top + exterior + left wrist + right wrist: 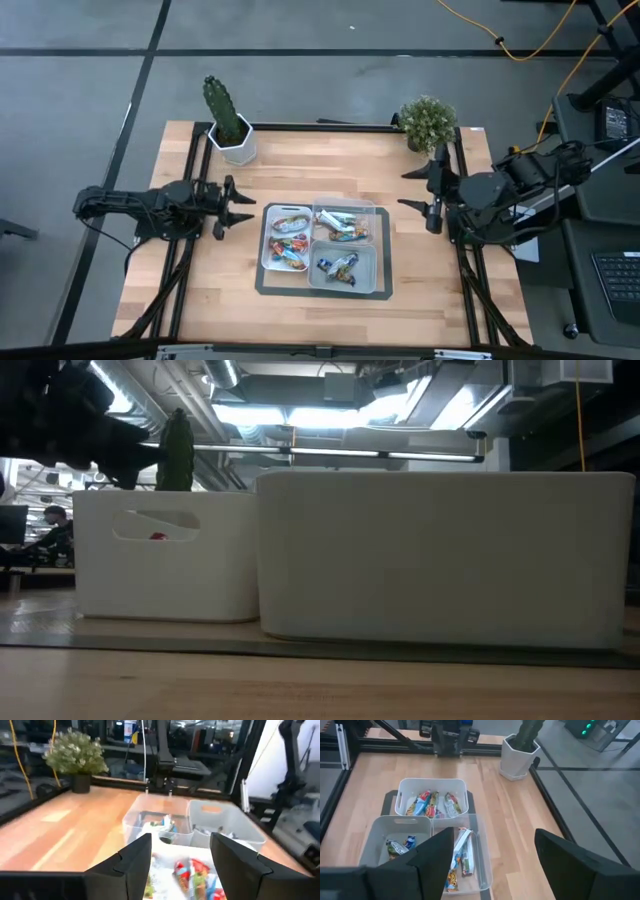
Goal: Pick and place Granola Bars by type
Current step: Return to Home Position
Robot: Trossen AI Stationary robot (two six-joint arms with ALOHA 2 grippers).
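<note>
The granola bars lie in three bins on a dark mat mid-table. Red, orange and brown bars fill the white bin on the left. Silver-blue bars are in the clear far-right bin, and blue bars in the near-right bin. My left gripper hovers open just left of the bins, pointing at them; its wrist view shows the red bars between its fingers. My right gripper hovers open to the right of the bins, and its wrist view shows all three bins.
A cactus in a white pot stands at the far left of the table and a small bushy plant at the far right. Black frame rails run along both sides. The low view shows the bins' white walls.
</note>
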